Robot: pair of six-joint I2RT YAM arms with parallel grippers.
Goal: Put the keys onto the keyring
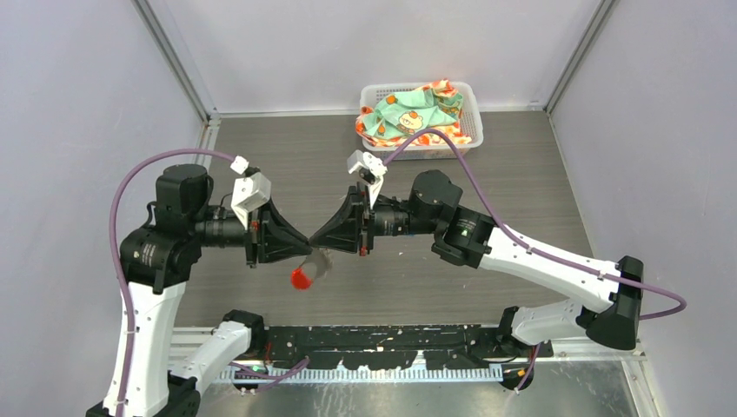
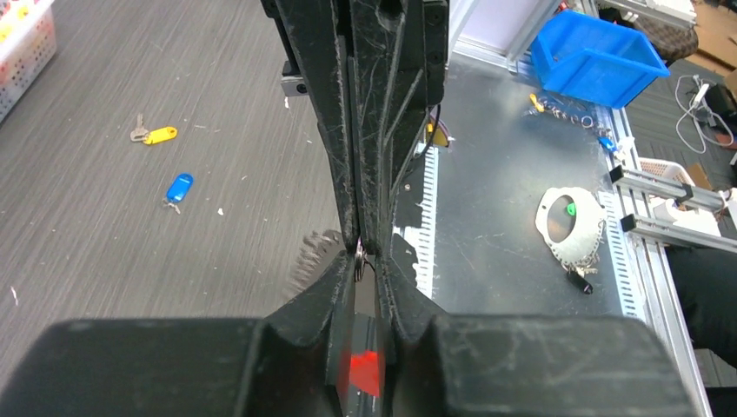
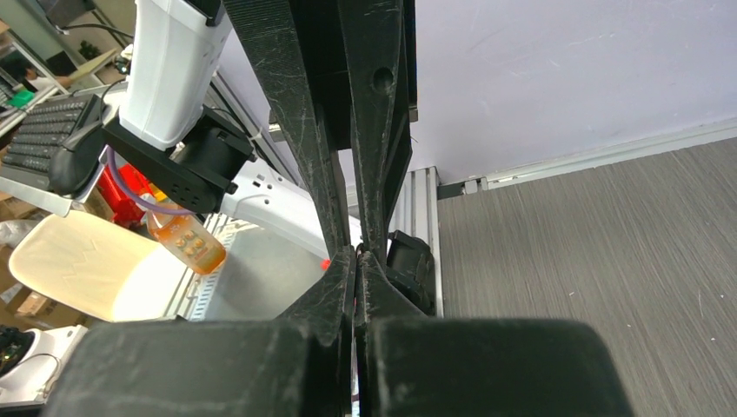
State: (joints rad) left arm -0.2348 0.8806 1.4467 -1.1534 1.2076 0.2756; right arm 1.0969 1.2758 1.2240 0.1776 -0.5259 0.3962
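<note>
We see a dark wood-grain table [image 1: 521, 174] with a white plastic basket [image 1: 474, 94] of patterned cloth [image 1: 408, 113] at its far edge. Above the middle of the table the two black grippers meet tip to tip. The right gripper [image 3: 356, 261] is pressed fully together on the thin grey metal keyring [image 1: 304, 273], whose round red piece dangles just below. The left gripper [image 2: 363, 269] is narrowed to a slit around the ring; we cannot tell whether it pinches it. Well apart from both, the small yellow-tagged key [image 2: 155, 135] and blue-tagged key [image 2: 178, 188] lie near each other on the table.
</note>
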